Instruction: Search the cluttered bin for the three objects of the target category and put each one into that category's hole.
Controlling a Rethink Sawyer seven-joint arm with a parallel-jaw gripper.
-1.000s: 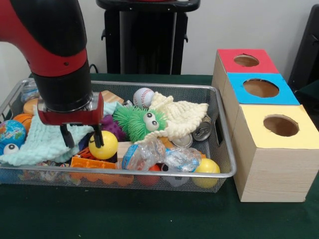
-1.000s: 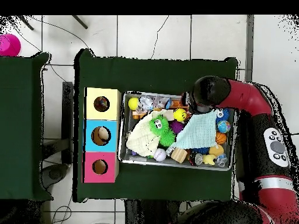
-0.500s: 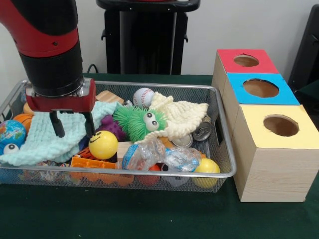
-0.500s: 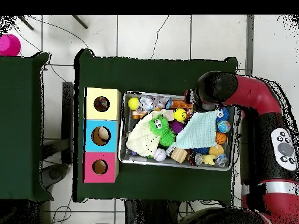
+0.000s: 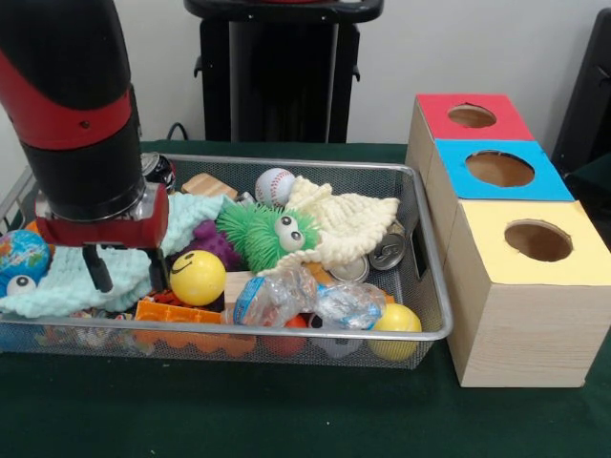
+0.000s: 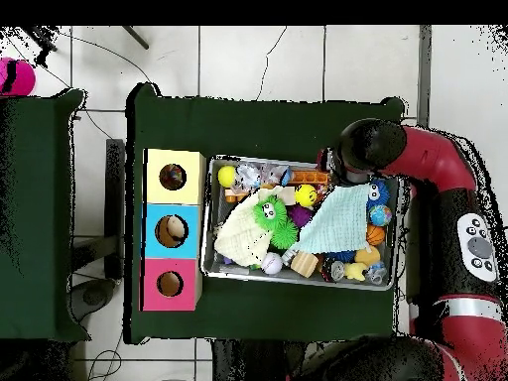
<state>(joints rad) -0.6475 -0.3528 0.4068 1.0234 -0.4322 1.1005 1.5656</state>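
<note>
The hand (image 5: 124, 269) hangs spread and empty over the pale green cloth (image 5: 67, 272), with the yellow smiley ball (image 5: 198, 277) just beside its finger, toward the boxes.

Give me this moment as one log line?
gripper: open, empty | over: mint cloth | beside: yellow smiley ball | bin: cluttered

The wire bin (image 5: 420, 250) is silver on a dark green table (image 5: 286, 420). In it lie a mint cloth (image 5: 72, 272), a yellow smiley ball (image 5: 198, 277), a fuzzy green toy (image 5: 258, 234), a cream knit cloth (image 5: 344, 221) and a white baseball (image 5: 275, 185). The boxes' tops are red (image 5: 473, 116), blue (image 5: 499, 170) and yellow (image 5: 537, 241)
</note>
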